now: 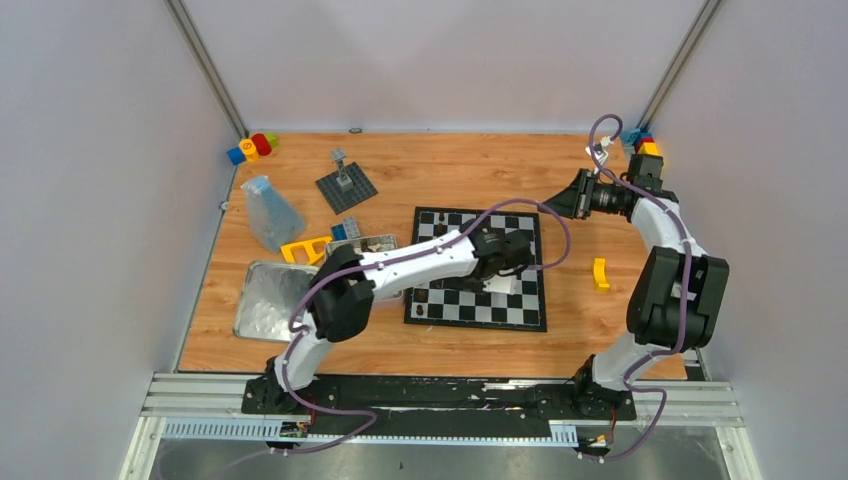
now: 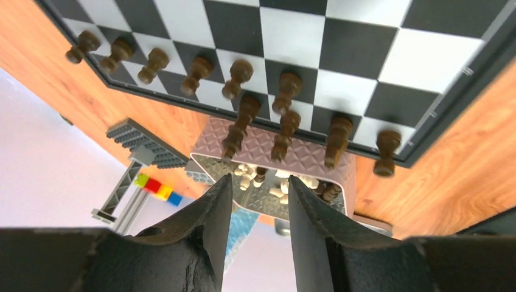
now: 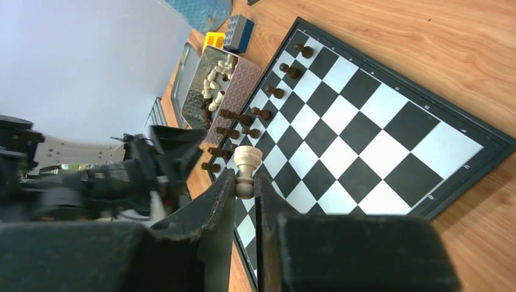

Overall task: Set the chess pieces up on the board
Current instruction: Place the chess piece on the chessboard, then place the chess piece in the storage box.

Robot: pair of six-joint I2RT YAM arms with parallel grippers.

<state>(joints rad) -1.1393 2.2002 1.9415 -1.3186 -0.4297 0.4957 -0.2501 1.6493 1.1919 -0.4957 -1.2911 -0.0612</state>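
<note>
The board [image 1: 480, 312] is laid flat in the middle of the wooden worktop [image 1: 450, 165]. Many dark brown chess pieces [image 2: 238, 72] are stood up in rows along one edge of the board. This is the edge next to the tin [image 3: 240, 82]. The tin is set just beside the board, and a heap of cream pieces [image 3: 214, 85] is seen inside it.

The left pincer [image 2: 260, 185] is held over the board, close to the dark rows. Its two fingers are spread partly apart, and nothing is held between them.

The right pincer [image 3: 244, 177] is held in the air near the far right corner of the board. Its fingers are squeezed tight on one cream chess piece [image 3: 246, 159]. The piece is gripped by its upper part, and its base is left sticking out past the fingertips.
</note>
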